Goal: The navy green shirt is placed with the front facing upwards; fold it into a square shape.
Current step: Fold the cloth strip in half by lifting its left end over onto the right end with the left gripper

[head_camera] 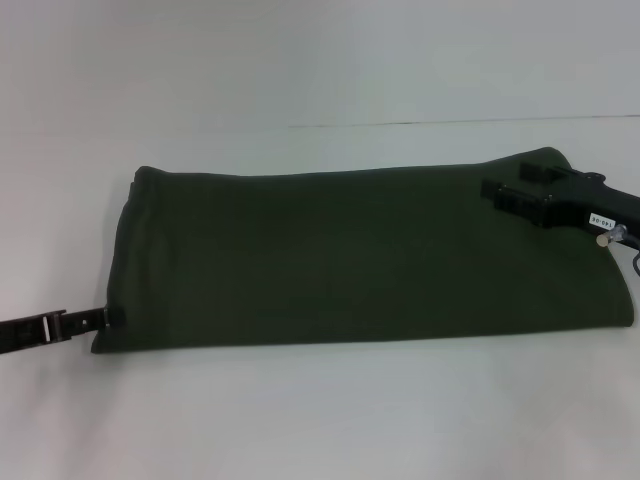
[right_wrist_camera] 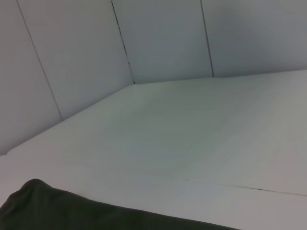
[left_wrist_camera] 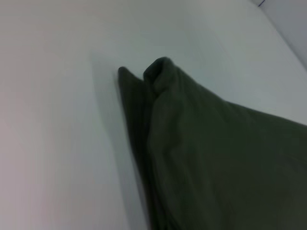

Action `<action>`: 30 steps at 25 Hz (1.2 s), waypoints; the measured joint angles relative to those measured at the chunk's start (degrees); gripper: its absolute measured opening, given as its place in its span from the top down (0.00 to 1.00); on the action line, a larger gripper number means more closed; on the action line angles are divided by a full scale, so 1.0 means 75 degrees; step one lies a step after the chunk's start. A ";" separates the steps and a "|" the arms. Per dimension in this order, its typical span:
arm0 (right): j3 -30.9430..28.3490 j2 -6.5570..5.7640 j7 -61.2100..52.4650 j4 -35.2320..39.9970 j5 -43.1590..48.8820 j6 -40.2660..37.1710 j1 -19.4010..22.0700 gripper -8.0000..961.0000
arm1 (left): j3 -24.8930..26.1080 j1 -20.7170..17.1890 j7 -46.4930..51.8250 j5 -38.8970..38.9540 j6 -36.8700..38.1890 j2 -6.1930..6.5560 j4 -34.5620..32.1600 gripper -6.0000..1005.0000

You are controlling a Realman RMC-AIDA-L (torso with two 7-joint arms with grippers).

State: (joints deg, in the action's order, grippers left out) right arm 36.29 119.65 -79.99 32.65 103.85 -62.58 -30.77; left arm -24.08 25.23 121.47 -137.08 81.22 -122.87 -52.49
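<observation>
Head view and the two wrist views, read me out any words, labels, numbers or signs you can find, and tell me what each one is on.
Small white label with dark characters on the right gripper, over the shirt's far right corner: it looks like "140-0E".
Navy green shirt: no print or tag showing on its upper surface; plain green in all three views.
Left gripper, at the shirt's near left corner: no lettering visible.
White table: no text.

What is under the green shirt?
The navy green shirt lies folded on the white table. The left gripper meets its near corner; the right gripper is over its far corner. Anything beneath is hidden.
</observation>
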 joint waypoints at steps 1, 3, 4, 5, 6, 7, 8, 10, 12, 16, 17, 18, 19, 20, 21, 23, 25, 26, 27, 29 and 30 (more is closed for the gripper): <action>0.0001 0.0003 0.0024 -0.0013 -0.0013 0.0025 0.0000 0.20 | -0.0034 0.0013 0.0043 -0.0061 -0.0056 -0.0001 0.0021 0.21; -0.0001 0.0015 0.0070 -0.0063 -0.0027 0.0083 -0.0009 0.20 | -0.0078 0.0043 0.0156 -0.0227 -0.0168 -0.0001 0.0059 0.21; -0.0003 0.0017 0.0081 -0.0082 -0.0036 0.0101 -0.0017 0.20 | -0.0094 0.0055 0.0197 -0.0282 -0.0198 0.0000 0.0077 0.21; -0.0009 0.0019 0.0091 -0.0100 -0.0040 0.0107 -0.0026 0.20 | -0.0104 0.0062 0.0220 -0.0307 -0.0213 0.0003 0.0087 0.21; -0.0014 0.0019 0.0104 -0.0106 -0.0044 0.0109 -0.0031 0.20 | -0.0112 0.0065 0.0237 -0.0313 -0.0213 0.0005 0.0087 0.21; -0.0014 0.0019 0.0113 -0.0109 -0.0045 0.0109 -0.0032 0.20 | -0.0118 0.0067 0.0249 -0.0316 -0.0213 0.0006 0.0087 0.21; -0.0015 0.0019 0.0119 -0.0112 -0.0044 0.0109 -0.0032 0.20 | -0.0121 0.0067 0.0258 -0.0320 -0.0213 0.0005 0.0087 0.21; -0.0014 0.0020 0.0125 -0.0117 -0.0045 0.0115 -0.0034 0.20 | -0.0141 0.0069 0.0266 -0.0322 -0.0213 -0.0005 0.0087 0.22; -0.0014 0.0020 0.0127 -0.0120 -0.0045 0.0156 -0.0034 0.20 | -0.0172 0.0077 0.0268 -0.0322 -0.0212 -0.0012 0.0087 0.22; -0.0026 0.0020 0.0127 -0.0156 -0.0045 0.0250 -0.0034 0.20 | -0.0206 0.0136 0.0270 -0.0314 -0.0182 -0.0024 0.0111 0.22; -0.0029 0.0020 0.0127 -0.0164 -0.0045 0.0269 -0.0034 0.20 | -0.0207 0.0161 0.0270 -0.0314 -0.0181 -0.0024 0.0142 0.22; -0.0037 0.0020 0.0127 -0.0167 -0.0044 0.0277 -0.0034 0.20 | -0.0211 0.0190 0.0271 -0.0314 -0.0188 -0.0024 0.0187 0.22; -0.0044 0.0020 0.0128 -0.0169 -0.0045 0.0282 -0.0034 0.20 | -0.0213 0.0218 0.0271 -0.0314 -0.0197 -0.0022 0.0262 0.22; -0.0051 0.0020 0.0128 -0.0169 -0.0044 0.0285 -0.0034 0.20 | -0.0212 0.0236 0.0277 -0.0314 -0.0205 -0.0018 0.0305 0.23; -0.0055 0.0020 0.0129 -0.0170 -0.0044 0.0287 -0.0034 0.20 | -0.0212 0.0260 0.0301 -0.0314 -0.0208 -0.0011 0.0367 0.23; -0.0062 0.0020 0.0130 -0.0170 -0.0043 0.0308 -0.0034 0.20 | -0.0211 0.0283 0.0423 -0.0317 -0.0205 -0.0001 0.0423 0.23; -0.0068 0.0019 0.0130 -0.0170 -0.0042 0.0341 -0.0034 0.20 | -0.0211 0.0298 0.0513 -0.0321 -0.0177 0.0011 0.0460 0.23; -0.0069 0.0020 0.0127 -0.0170 -0.0042 0.0346 -0.0034 0.20 | -0.0211 0.0304 0.0529 -0.0324 -0.0158 0.0017 0.0472 0.23; -0.0070 0.0019 0.0123 -0.0170 -0.0042 0.0350 -0.0034 0.20 | -0.0210 0.0307 0.0534 -0.0325 -0.0152 0.0019 0.0471 0.28; -0.0070 0.0019 0.0117 -0.0170 -0.0041 0.0352 -0.0034 0.20 | -0.0207 0.0308 0.0557 -0.0327 -0.0145 0.0020 0.0470 0.38; -0.0070 0.0019 0.0117 -0.0170 -0.0041 0.0352 -0.0033 0.20 | -0.0205 0.0308 0.0570 -0.0327 -0.0139 0.0023 0.0467 0.43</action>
State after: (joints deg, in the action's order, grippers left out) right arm 35.77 119.79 -79.12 31.37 103.54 -59.94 -31.02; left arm -25.61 27.55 125.74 -139.54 80.17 -122.69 -48.98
